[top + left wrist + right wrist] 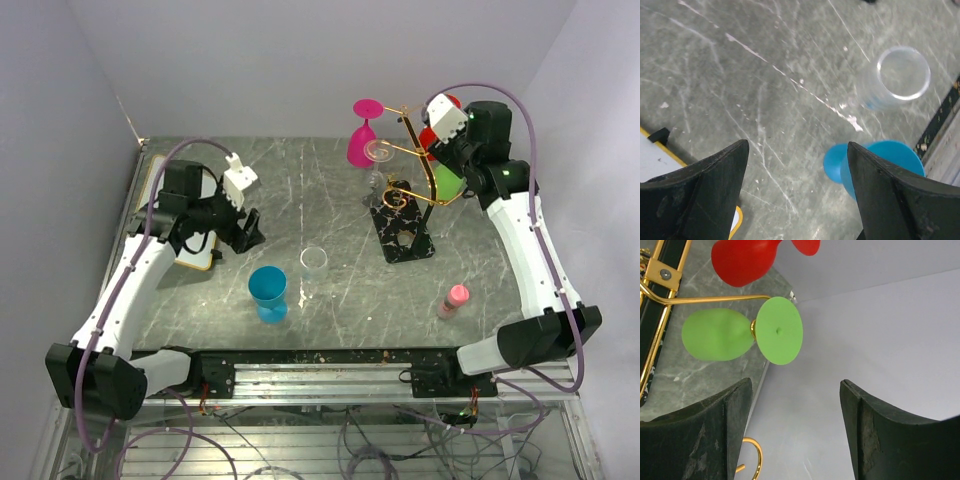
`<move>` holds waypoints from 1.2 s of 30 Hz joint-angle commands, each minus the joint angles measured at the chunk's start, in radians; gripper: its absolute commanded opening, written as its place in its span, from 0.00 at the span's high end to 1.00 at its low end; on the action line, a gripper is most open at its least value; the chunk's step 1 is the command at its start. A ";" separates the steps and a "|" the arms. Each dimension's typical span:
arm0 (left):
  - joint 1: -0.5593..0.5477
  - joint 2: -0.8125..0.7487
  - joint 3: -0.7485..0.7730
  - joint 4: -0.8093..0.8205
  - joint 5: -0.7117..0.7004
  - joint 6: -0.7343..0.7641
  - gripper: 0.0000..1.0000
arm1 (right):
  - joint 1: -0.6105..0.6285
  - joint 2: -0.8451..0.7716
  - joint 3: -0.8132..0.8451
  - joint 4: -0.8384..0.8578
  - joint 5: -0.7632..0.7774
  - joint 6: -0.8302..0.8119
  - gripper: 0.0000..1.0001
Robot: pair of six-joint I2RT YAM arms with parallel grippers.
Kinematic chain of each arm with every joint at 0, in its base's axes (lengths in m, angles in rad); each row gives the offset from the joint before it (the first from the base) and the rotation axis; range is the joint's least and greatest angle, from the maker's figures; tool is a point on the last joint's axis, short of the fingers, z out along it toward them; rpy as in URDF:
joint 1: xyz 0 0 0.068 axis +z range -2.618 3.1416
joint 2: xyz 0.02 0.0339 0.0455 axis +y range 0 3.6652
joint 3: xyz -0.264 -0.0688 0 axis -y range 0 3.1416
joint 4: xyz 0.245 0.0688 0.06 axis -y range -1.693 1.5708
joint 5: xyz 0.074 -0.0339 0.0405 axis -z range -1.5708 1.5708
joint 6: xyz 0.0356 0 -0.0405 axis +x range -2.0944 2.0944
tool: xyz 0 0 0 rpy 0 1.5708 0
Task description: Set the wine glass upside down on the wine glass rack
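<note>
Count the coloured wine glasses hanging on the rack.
3: pink glass on the rack's left, red glass on its right, green glass beside the red; the right arm may hide more.

Blue glass point(268, 293), clear glass point(314, 263) block centre; rack point(412, 245) crowds right; rear open.

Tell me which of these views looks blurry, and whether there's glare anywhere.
Left wrist view: the clear glass is smeared and soft, and the blue wine glass is slightly soft too. Right wrist view: the green wine glass is crisp, with no glare. Top external view: the light is even and shadows are faint, but the clear glass barely stands out against the grey table.
</note>
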 commanded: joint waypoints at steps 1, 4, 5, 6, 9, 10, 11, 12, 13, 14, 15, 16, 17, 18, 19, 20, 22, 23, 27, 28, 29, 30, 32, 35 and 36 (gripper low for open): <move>-0.059 0.007 0.012 -0.142 0.053 0.182 0.10 | -0.030 -0.036 0.041 0.007 -0.066 0.063 0.30; -0.097 0.019 0.018 -0.206 0.021 0.278 0.10 | -0.050 -0.047 0.044 -0.003 -0.095 0.069 0.30; -0.103 0.025 0.020 -0.220 0.012 0.295 0.11 | -0.058 -0.051 0.040 -0.008 -0.107 0.067 0.30; -0.110 0.030 0.023 -0.232 0.005 0.309 0.11 | -0.067 -0.056 0.039 -0.013 -0.121 0.066 0.30; -0.131 0.046 0.027 -0.266 -0.018 0.347 0.15 | -0.100 -0.072 0.028 -0.020 -0.161 0.071 0.30; -0.141 0.051 0.025 -0.270 -0.028 0.357 0.16 | -0.109 -0.080 0.023 -0.023 -0.169 0.073 0.30; -0.150 0.056 0.023 -0.273 -0.039 0.364 0.17 | -0.118 -0.085 0.022 -0.026 -0.176 0.073 0.30; -0.158 0.060 0.022 -0.278 -0.048 0.370 0.18 | -0.126 -0.091 0.019 -0.028 -0.186 0.074 0.30; -0.165 0.065 0.020 -0.283 -0.052 0.377 0.19 | -0.136 -0.094 0.017 -0.028 -0.195 0.077 0.29; -0.171 0.070 0.018 -0.287 -0.053 0.383 0.19 | -0.145 -0.098 0.015 -0.029 -0.205 0.080 0.29; -0.177 0.074 0.017 -0.287 -0.053 0.386 0.20 | -0.154 -0.102 0.011 -0.031 -0.214 0.082 0.29; -0.183 0.076 0.015 -0.285 -0.052 0.385 0.21 | -0.162 -0.104 0.008 -0.033 -0.223 0.083 0.29; -0.187 0.080 0.012 -0.282 -0.051 0.386 0.23 | -0.169 -0.106 0.005 -0.037 -0.235 0.085 0.29; -0.192 0.084 0.010 -0.279 -0.052 0.384 0.25 | -0.176 -0.109 0.001 -0.038 -0.243 0.086 0.29; -0.196 0.087 0.007 -0.276 -0.056 0.385 0.27 | -0.182 -0.112 -0.003 -0.039 -0.251 0.086 0.29; -0.201 0.091 0.004 -0.274 -0.062 0.385 0.29 | -0.188 -0.115 -0.004 -0.040 -0.258 0.088 0.29; -0.210 0.099 -0.002 -0.265 -0.080 0.381 0.33 | -0.199 -0.117 -0.005 -0.042 -0.271 0.092 0.29; -0.214 0.103 -0.005 -0.262 -0.086 0.381 0.35 | -0.202 -0.118 -0.005 -0.045 -0.278 0.092 0.29; -0.230 0.111 -0.015 -0.258 -0.087 0.384 0.41 | -0.216 -0.119 -0.007 -0.047 -0.302 0.093 0.29; -0.233 0.111 -0.018 -0.258 -0.086 0.386 0.43 | -0.217 -0.119 -0.010 -0.047 -0.304 0.093 0.29; -0.235 0.111 -0.021 -0.257 -0.085 0.390 0.44 | -0.219 -0.119 -0.014 -0.046 -0.308 0.093 0.29; -0.238 0.111 -0.024 -0.258 -0.085 0.393 0.46 | -0.221 -0.117 -0.017 -0.045 -0.309 0.094 0.28; -0.243 0.113 -0.030 -0.259 -0.089 0.399 0.48 | -0.225 -0.117 -0.023 -0.045 -0.314 0.092 0.28; -0.248 0.119 -0.037 -0.258 -0.101 0.401 0.54 | -0.230 -0.115 -0.023 -0.045 -0.318 0.091 0.28; -0.250 0.122 -0.037 -0.259 -0.104 0.401 0.56 | -0.231 -0.113 -0.022 -0.047 -0.320 0.090 0.28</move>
